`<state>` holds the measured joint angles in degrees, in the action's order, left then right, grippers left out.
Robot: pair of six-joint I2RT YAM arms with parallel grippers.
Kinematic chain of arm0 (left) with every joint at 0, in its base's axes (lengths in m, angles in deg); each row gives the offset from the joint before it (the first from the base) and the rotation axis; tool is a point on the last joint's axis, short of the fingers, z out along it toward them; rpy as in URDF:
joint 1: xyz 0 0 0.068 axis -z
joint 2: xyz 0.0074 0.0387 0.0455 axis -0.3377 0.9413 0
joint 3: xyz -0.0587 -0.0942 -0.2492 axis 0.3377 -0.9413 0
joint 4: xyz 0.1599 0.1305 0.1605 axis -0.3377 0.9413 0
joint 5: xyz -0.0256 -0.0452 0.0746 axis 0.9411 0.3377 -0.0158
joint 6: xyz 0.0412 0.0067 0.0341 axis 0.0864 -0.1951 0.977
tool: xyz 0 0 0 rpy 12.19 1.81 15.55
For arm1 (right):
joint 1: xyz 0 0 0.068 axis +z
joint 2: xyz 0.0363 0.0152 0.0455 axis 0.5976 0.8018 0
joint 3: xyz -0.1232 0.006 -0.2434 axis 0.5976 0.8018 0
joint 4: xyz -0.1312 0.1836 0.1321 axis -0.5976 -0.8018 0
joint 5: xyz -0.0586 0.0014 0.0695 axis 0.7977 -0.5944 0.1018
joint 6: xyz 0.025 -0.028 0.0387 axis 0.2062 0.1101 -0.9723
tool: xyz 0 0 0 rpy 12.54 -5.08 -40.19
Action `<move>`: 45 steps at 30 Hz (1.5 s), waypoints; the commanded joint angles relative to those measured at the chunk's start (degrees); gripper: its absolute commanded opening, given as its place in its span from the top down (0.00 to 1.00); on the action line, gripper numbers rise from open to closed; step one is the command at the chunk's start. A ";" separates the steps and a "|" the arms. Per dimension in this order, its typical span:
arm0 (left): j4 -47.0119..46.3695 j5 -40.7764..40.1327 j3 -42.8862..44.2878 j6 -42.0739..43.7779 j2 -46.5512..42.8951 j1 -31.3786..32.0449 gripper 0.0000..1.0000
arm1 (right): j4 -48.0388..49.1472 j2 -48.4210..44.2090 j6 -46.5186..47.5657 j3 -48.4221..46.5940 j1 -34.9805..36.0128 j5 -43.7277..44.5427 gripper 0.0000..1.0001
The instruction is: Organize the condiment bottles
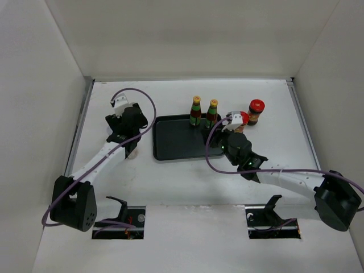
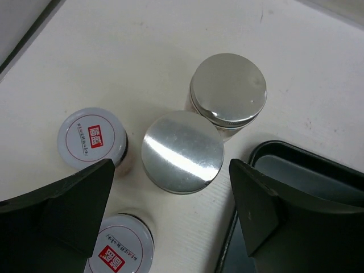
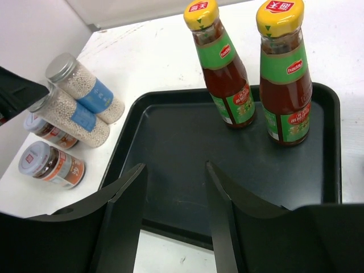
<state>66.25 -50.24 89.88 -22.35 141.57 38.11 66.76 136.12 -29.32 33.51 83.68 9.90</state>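
Observation:
Two slim dark bottles with yellow caps (image 3: 224,68) (image 3: 284,74) stand upright at the far edge of the black tray (image 3: 170,131); the top view also shows these bottles (image 1: 195,110) (image 1: 212,113). My right gripper (image 3: 175,168) hangs open above the tray's near part, with nothing between its fingers. Left of the tray stand two silver-lidded shakers (image 2: 182,151) (image 2: 228,88) and two white-lidded jars (image 2: 91,138) (image 2: 116,250). My left gripper (image 2: 172,176) is open straight above them, its jaws on either side of the nearer silver lid, apart from it. Two red-lidded jars (image 1: 256,111) (image 1: 243,118) stand right of the tray.
The tray's corner (image 2: 296,165) lies just right of the left gripper's right finger. White walls enclose the table on three sides. The right arm (image 1: 284,179) stretches across the near right; the left arm (image 1: 102,159) runs along the left side.

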 commanded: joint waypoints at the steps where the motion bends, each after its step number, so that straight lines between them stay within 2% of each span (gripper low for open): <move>1: -0.97 1.75 5.03 2.72 1.59 -0.49 0.18 | 4.58 0.51 -0.87 -0.32 0.52 0.74 0.48; 11: -3.33 -0.72 5.57 3.96 6.52 -1.63 0.29 | 3.87 0.07 0.62 -0.41 0.52 1.27 0.46; 15: -3.86 0.07 5.04 4.04 6.87 -1.81 0.37 | 4.22 -0.20 0.71 -0.15 0.52 1.88 0.45; 18: -4.56 -0.27 4.34 3.78 6.08 -1.10 0.48 | 3.96 0.77 0.71 -0.67 0.52 1.54 0.45; 19: -5.44 -0.02 3.73 3.69 3.81 -0.23 0.55 | 4.22 0.60 0.88 -0.50 0.52 1.71 0.44; 27: -4.39 -4.23 4.59 6.15 -8.41 6.01 0.59 | 4.40 -1.16 0.71 0.29 0.52 1.80 0.44; 32: -4.21 -4.15 7.58 7.30 -10.27 12.33 0.59 | 4.58 -2.39 -0.43 1.17 -0.27 2.06 0.43; 40: -12.90 3.24 14.26 6.42 6.67 19.11 0.59 | 4.66 -3.80 -1.22 2.49 -1.67 5.32 0.40; 45: -18.27 5.52 17.43 7.65 14.68 18.85 0.59 | 4.75 -3.27 -1.31 2.67 -2.55 4.79 0.40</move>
<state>57.41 -46.09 102.25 -15.80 156.19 57.58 67.81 133.65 -29.47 35.83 81.69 13.94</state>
